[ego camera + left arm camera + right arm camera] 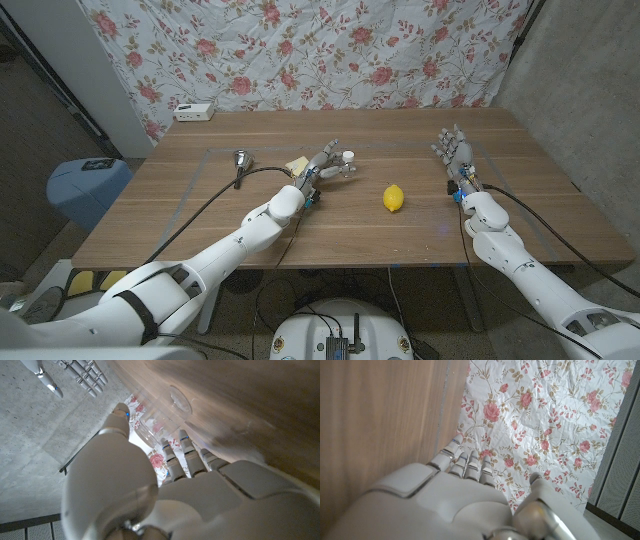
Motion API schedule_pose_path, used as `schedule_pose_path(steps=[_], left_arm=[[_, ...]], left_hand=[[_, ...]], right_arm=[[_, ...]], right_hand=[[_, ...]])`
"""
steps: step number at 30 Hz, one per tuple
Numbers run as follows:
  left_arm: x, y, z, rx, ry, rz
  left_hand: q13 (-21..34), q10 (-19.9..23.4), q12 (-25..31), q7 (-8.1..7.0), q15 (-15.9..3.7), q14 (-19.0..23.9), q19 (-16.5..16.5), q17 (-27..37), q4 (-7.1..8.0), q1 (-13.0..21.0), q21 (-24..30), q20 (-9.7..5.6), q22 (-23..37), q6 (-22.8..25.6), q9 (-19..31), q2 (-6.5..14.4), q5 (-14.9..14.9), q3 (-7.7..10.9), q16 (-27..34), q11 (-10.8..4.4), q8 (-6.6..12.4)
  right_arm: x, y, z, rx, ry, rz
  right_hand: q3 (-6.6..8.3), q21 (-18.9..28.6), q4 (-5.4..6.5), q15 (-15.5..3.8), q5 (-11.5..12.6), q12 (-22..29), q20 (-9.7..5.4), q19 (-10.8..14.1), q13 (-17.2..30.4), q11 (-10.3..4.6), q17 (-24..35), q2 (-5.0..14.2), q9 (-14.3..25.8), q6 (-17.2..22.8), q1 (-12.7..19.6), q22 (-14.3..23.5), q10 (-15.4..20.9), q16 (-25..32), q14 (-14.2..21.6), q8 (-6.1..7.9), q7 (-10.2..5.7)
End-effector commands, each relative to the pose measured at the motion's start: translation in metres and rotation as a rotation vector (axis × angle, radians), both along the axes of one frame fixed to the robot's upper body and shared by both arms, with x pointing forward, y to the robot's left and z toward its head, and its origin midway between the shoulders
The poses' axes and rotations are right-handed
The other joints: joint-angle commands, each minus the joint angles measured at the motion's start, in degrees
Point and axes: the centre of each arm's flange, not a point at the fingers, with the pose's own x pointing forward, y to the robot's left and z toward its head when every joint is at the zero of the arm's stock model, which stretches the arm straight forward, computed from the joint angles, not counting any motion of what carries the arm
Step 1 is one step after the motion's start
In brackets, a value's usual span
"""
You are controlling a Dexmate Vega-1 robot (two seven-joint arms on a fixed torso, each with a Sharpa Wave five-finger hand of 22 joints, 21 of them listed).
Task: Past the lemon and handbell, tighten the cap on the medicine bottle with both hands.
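I have the left hand [322, 166] out past mid-counter with its fingers [181, 445] open around the medicine bottle [345, 162]. The left wrist view confirms this: a clear, see-through body [160, 415] sits between the fingers and thumb, so the hand is around the bottle. The white cap [347, 156] points up.

The right hand [452, 150] stands well apart from the bottle, near the far right part of the counter, fingers spread and holding nothing.

The lemon [394, 198] lies between the two hands and nearer to me than the bottle. The handbell [240, 160] sits to the left of the left hand, apart from it.

Handling judgement — the bottle looks like thin clear plastic:
- Light, so it will shift easily if the cap is turned without a firm hold on the body.
- Smooth-walled and probably slippery; squeezing hard may flex it.
- The cap is small, so it is best taken at its rim by thumb and fingertips.

Recommended hold — I would close the left hand on the body, clear of the cap, and bring the right hand across, over the lemon, to grip the cap. Whether the cap is loose or seated I cannot tell.
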Motion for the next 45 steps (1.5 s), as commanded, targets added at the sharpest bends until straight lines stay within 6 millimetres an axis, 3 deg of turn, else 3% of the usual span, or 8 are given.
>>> schedule_pose_path(steps=[1, 24, 36, 45], left_arm=[[0.0035, -0.0032, -0.0017, 0.002, 0.005, 0.005], [0.0086, -0.0017, -0.0077, 0.001, 0.036, 0.016], [0.0112, -0.0045, -0.0053, -0.006, 0.019, 0.027], [0.0103, -0.0086, -0.0054, -0.024, -0.005, 0.037]], left_hand=[[0.1, 0.7, 0.1, -0.36, -7.54, 0.7, 0.5, 0.1, -0.15, 0.7, 0.3, -2.93, 0.1, -2.3, 0.1, -0.1, -0.1, -0.23, 0.4, -0.22, 0.12], [0.1, 4.8, 0.6, 0.60, -7.47, 3.7, 2.3, 0.2, -0.29, 2.3, 0.4, -4.89, 0.1, 1.2, 0.1, 0.6, -0.8, -0.55, 0.5, 0.27, 0.58], [0.1, 7.7, 0.8, 0.74, -8.17, 5.9, 4.0, 0.2, -0.47, 3.9, 0.4, -5.89, 0.1, 4.6, 0.0, 1.4, -1.5, -0.49, 0.6, -0.36, 0.98], [0.1, 10.4, 0.9, 1.72, -8.78, 8.1, 5.8, 0.3, -0.65, 5.6, 0.5, -6.46, 0.1, 7.6, 0.1, 2.1, -2.1, -0.39, 0.7, -0.85, 1.14]], right_arm=[[0.0003, -0.0022, -0.0026, 0.007, 0.002, -0.003], [0.0050, -0.0024, 0.0003, 0.011, 0.001, -0.006], [0.0076, -0.0035, -0.0007, 0.020, 0.001, -0.010], [0.0067, -0.0053, -0.0025, 0.026, 0.000, -0.014]], right_hand=[[-0.27, 0.4, -0.06, 0.12, 0.3, 0.2, -2.72, 0.1, 0.3, 0.05, 0.1, 0.26, 0.3, 0.3, -0.3, 0.3, 0.2, 0.3, 0.4, 0.17, -0.31], [-0.39, 0.4, -0.08, 0.17, 0.4, 0.2, -2.61, 0.2, 0.3, -0.06, 0.1, 0.35, 0.3, 0.3, -0.3, 0.3, 0.3, 0.3, 0.4, 0.17, -0.45], [-0.46, 0.4, -0.09, 0.13, 0.5, 0.2, -2.59, 0.2, 0.3, -0.09, 0.1, 0.38, 0.3, 0.3, -0.3, 0.3, 0.4, 0.3, 0.4, 0.15, -0.56], [-0.51, 0.4, -0.09, 0.16, 0.5, 0.2, -2.60, 0.2, 0.3, -0.10, 0.1, 0.40, 0.3, 0.3, -0.3, 0.3, 0.4, 0.3, 0.4, 0.15, -0.58]])
